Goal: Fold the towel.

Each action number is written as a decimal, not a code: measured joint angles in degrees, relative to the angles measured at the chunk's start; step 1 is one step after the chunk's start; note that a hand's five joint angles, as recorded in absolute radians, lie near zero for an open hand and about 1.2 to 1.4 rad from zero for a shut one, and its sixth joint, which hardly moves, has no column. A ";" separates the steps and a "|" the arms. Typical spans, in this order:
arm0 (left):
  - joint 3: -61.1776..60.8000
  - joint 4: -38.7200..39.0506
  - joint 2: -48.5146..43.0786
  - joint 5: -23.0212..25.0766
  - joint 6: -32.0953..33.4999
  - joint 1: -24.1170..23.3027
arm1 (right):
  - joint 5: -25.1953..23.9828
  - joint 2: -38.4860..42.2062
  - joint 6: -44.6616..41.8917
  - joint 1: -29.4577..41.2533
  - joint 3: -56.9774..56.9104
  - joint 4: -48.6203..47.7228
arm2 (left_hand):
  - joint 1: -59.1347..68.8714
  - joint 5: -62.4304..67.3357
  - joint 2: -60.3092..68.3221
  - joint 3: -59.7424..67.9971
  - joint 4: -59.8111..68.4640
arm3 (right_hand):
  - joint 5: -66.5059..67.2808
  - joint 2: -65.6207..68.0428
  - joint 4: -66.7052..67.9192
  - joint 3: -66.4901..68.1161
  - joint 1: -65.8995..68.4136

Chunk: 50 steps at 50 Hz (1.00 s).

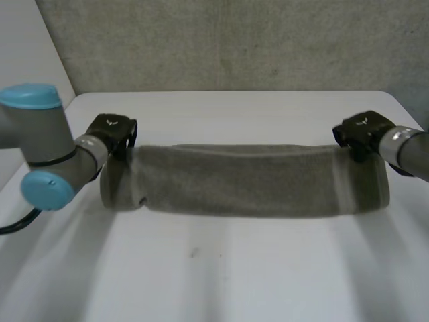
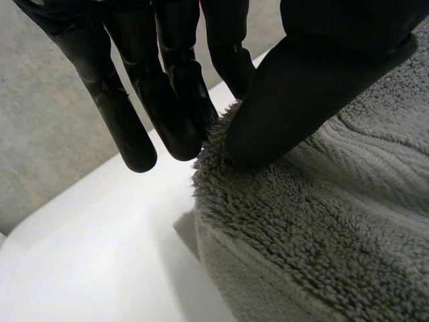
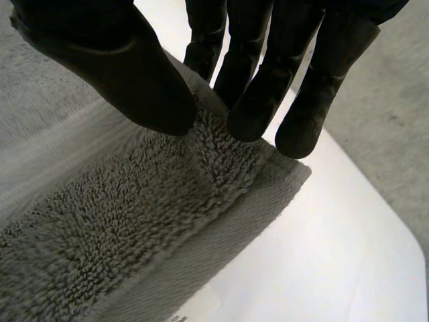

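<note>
- The bare white bench (image 1: 214,282) lies nearest the robot, with room on it to lay a fold.
- Across the bench's middle the grey towel (image 1: 241,180) stretches as a long band between the two arms. Its near edge sags low, and whether that edge rests on the bench cannot be told.
- The left hand (image 1: 112,131) grasps the towel's far corner on its own side. Its thumb (image 2: 301,87) is pressed into the pile and its fingers (image 2: 174,100) close in at the rim from the other side.
- The right hand (image 1: 362,131) pinches the opposite far corner the same way, thumb on top and fingers at the hem. A white label (image 3: 194,310) peeps out beside the towel's edge under this hand.
- The step in hand looks like carrying the held edge across to meet the other edge.
- To do it well, both hands should travel together, level and at one pace, with the band just taut so no crease sets in.
- Each pinch sits close to the cloth's rim, so a jerk could pull a corner free. Corners should meet corners before either hand lets go.
- A grey wall (image 1: 221,40) closes the scene beyond the bench.
</note>
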 measured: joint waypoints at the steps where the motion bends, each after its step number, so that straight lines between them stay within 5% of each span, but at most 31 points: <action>1: 3.12 -0.32 -2.11 -0.51 0.02 -0.21 | 0.74 1.72 1.01 0.68 -2.25 -0.96 | 0.00 0.00 0.00 0.00 0.00 | 0.00 0.00 0.00 0.00 0.00; 19: 36.15 -9.42 -24.08 -3.14 0.33 -1.83 | 9.10 21.51 3.82 5.21 -28.93 -5.48 | 0.00 0.00 0.00 0.00 0.00 | -3.00 -2.22 -2.71 -2.48 -2.41; 21: 37.77 -9.51 -25.12 -3.41 0.35 -2.00 | 9.60 22.93 3.71 5.18 -30.83 -5.38 | -10.50 -10.67 -11.38 -11.32 -11.33 | -15.77 -15.65 -14.88 -14.53 -15.70; 25: 39.84 -9.48 -26.61 -3.86 0.52 -2.83 | 11.14 25.01 3.50 5.20 -33.59 -5.30 | -51.47 -52.59 -53.28 -52.47 -51.77 | -57.25 -54.00 -53.80 -53.82 -54.21; 28: 39.99 -9.54 -26.78 -3.97 0.71 -3.38 | 11.94 25.17 3.42 5.29 -34.17 -5.36 | -57.54 -56.04 -58.18 -57.99 -58.11 | -63.62 -61.06 -61.46 -61.82 -61.44; 41: 31.85 -14.72 -17.85 -4.08 0.31 -5.47 | 12.39 14.59 5.32 5.50 -25.69 -4.07 | -59.09 -57.27 -60.10 -59.79 -59.91 | -63.62 -61.34 -61.78 -62.35 -63.14; 50: 6.38 -9.78 -0.84 -3.55 -2.69 -4.54 | 9.24 -3.46 6.17 3.27 2.83 -8.25 | -59.09 -57.27 -60.10 -59.79 -59.91 | -63.62 -61.34 -61.78 -62.35 -63.20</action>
